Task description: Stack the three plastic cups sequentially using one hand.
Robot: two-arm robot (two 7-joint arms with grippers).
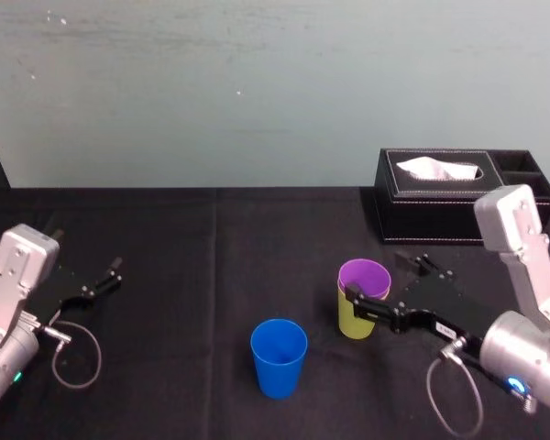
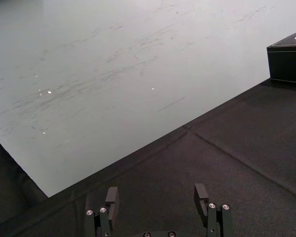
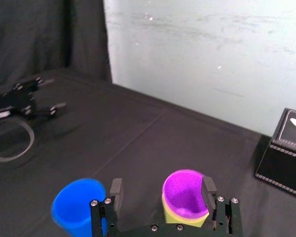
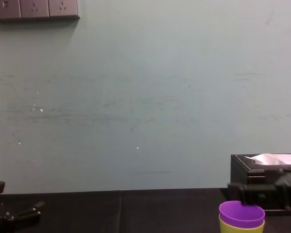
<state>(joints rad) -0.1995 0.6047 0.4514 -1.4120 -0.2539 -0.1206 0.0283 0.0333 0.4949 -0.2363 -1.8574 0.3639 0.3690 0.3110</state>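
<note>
Purple cup [image 1: 364,275] nested in lime-green cup [image 1: 351,323] — right gripper [image 1: 363,305] alongside

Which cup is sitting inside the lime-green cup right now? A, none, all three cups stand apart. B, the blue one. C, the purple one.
C: the purple cup is nested in the lime-green cup, while the blue cup stands alone on the robot's left of them. The right pincer is open at the stacked pair, and the left pincer is parked open at the table's left side.
</note>
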